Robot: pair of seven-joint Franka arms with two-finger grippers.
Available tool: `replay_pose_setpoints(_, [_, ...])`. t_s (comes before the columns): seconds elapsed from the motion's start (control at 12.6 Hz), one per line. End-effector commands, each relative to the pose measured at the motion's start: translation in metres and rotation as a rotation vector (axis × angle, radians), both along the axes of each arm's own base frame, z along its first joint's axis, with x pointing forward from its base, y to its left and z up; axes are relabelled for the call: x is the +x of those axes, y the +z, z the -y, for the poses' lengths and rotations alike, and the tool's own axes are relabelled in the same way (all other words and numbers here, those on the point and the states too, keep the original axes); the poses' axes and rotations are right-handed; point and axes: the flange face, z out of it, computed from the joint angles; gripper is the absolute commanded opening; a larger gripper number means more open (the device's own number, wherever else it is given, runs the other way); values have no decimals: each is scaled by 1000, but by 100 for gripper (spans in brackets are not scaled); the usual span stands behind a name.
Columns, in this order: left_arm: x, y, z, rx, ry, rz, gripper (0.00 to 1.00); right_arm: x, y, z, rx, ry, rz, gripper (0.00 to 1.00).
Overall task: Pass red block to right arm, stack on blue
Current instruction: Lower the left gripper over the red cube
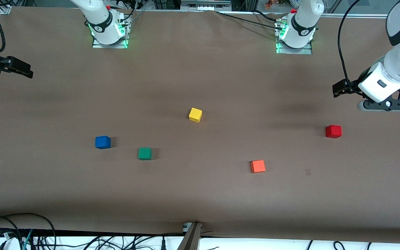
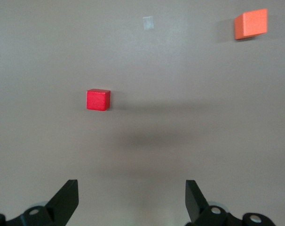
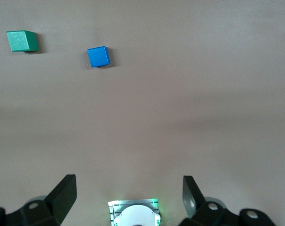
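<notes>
On the desk: brown desk (image 1: 200,194) carried 5 small cubes, all apart from one another, with the yellow cube (image 1: 195,114) as the landmark near the middle.
Red block: red block (image 1: 333,131) sat on the desk well apart from the yellow cube, toward the left arm's end and slightly nearer the front camera; nothing touched it. It also showed in the left wrist view (image 2: 98,100).
Blue cube: blue cube (image 1: 102,142) sat toward the right arm's end from the yellow cube, nearer the front camera, bare on top.
Green cube: green cube (image 1: 144,153) lay between the blue cube and the yellow cube, nearer the front camera than both.
Orange cube: orange cube (image 1: 258,166) lay nearer the front camera than the yellow cube, toward the left arm's end.
Left gripper: left gripper (image 2: 132,200) hung in the air over bare desk near the red block, jaws spread wide and grasping nothing.
Right gripper: right gripper (image 3: 129,197) hung over the desk's edge at the right arm's end, well apart from the yellow cube, jaws released and empty.
</notes>
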Motion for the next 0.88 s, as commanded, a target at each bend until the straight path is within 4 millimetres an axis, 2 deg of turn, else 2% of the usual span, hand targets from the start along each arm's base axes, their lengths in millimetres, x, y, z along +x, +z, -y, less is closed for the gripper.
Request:
replay_pose_setpoints(0.0, [14, -17, -37, 9, -16, -42, 100, -1, 2, 4, -3, 13, 6, 100])
replay_pose_setpoints(0.08, [20, -33, -44, -1, -55, -65, 100, -1, 2, 4, -3, 13, 6, 100])
replay_pose_setpoints(0.24, [32, -59, -72, -16, -94, -50, 100, -1, 1, 4, -4, 13, 4, 100])
replay_pose_setpoints(0.4, [44, -104, -106, -29, -119, -26, 100, 0, 1, 4, -4, 11, 3, 100])
replay_pose_setpoints(0.72, [36, -177, -107, -2, -190, 66, 100, 0, 0, 4, -4, 11, 3, 100])
replay_pose_setpoints(0.8, [32, -201, -106, 2, -202, 82, 100, 0, 0, 4, -4, 11, 3, 100])
